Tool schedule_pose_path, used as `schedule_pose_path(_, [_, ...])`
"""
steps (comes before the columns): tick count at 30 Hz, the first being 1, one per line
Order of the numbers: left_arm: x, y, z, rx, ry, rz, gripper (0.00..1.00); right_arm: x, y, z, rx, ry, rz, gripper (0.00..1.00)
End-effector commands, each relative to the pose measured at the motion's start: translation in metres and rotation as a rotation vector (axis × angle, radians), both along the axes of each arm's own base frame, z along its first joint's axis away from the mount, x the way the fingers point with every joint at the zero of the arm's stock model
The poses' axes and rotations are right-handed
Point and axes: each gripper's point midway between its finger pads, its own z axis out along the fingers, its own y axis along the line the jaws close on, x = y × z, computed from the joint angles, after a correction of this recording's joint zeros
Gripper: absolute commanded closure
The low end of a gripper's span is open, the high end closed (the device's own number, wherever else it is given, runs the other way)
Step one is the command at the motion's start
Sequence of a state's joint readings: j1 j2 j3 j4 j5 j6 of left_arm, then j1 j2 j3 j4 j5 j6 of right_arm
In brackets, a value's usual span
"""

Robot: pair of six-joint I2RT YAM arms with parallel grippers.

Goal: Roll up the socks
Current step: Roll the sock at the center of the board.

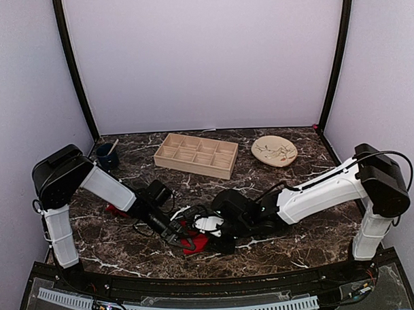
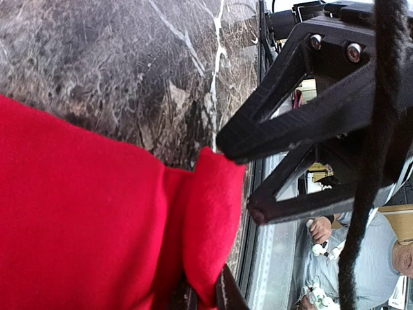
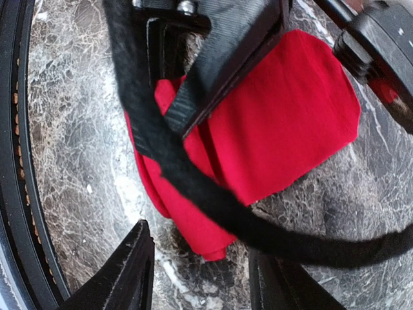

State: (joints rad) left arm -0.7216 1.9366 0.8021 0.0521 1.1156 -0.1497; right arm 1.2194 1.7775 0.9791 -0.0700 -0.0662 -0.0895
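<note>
Black cable (image 3: pixel 200 194) loops closest to the lens across my right wrist view. Under it the red socks (image 3: pixel 284 129) lie folded on the dark marble surface (image 3: pixel 77 161), at the lower centre of the overhead frame. My left end effector (image 2: pixel 205 294) is clamped on a fold of the red fabric. My right end effector (image 3: pixel 199 255) stands apart and grips nothing, with the bundle's lower tip just above the gap between its fingers.
</note>
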Motion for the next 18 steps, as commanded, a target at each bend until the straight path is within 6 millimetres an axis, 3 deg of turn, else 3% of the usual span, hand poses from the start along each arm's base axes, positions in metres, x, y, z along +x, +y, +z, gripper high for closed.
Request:
schedule_pose_path(1, [-0.011,0.009,-0.013,0.048,0.075,-0.003,0.98,-0.001,0.012,0.002,0.003,-0.028,0.034,0.53])
schedule_pose_path(10, [-0.014,0.009,-0.013,0.037,0.105,-0.01,0.98,-0.002,0.015,-0.007,-0.012,-0.026,0.058,0.56])
schedule_pose_path(18, [-0.015,0.01,-0.015,0.04,0.116,-0.011,0.98,-0.006,0.019,-0.012,-0.008,-0.01,0.074,0.69])
